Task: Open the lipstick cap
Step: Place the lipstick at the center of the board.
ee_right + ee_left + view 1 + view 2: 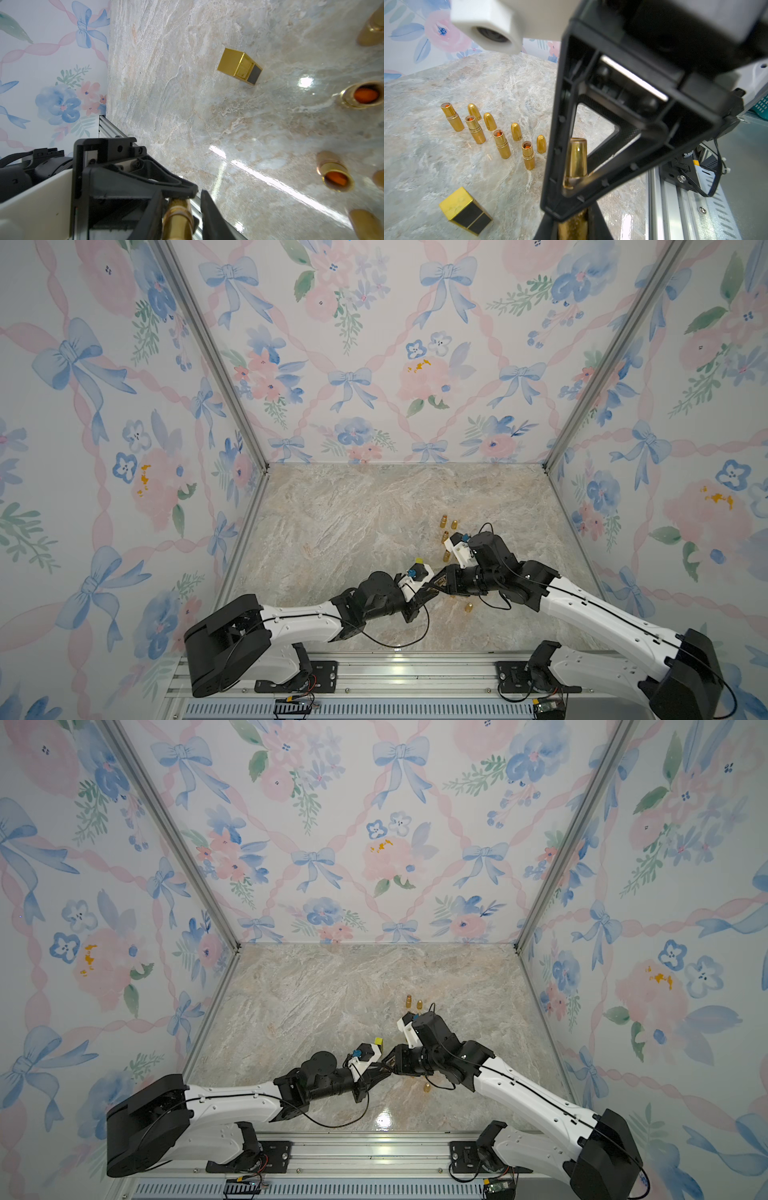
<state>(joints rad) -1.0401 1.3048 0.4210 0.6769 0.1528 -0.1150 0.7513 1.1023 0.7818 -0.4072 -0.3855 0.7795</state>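
A slim gold lipstick [575, 162] is held level above the marble table [353, 531], between my two grippers. My left gripper [573, 218] is shut on its glittery gold end. My right gripper [182, 199] stands round the other end, one finger against the tube and a thin gap at the other. A ring seam [176, 212] shows on the tube between the right fingers. Which end is the cap I cannot tell. In both top views the left gripper [433, 592] and right gripper [390, 1068] meet tip to tip near the table's front.
Several uncapped gold lipsticks with orange sticks [501, 143] stand in a row, with bullet-shaped gold caps [516, 131] beside them, just behind the right arm [445, 536]. A gold and black square box [465, 209] lies near the left gripper. The aluminium front rail [675, 197] is close below.
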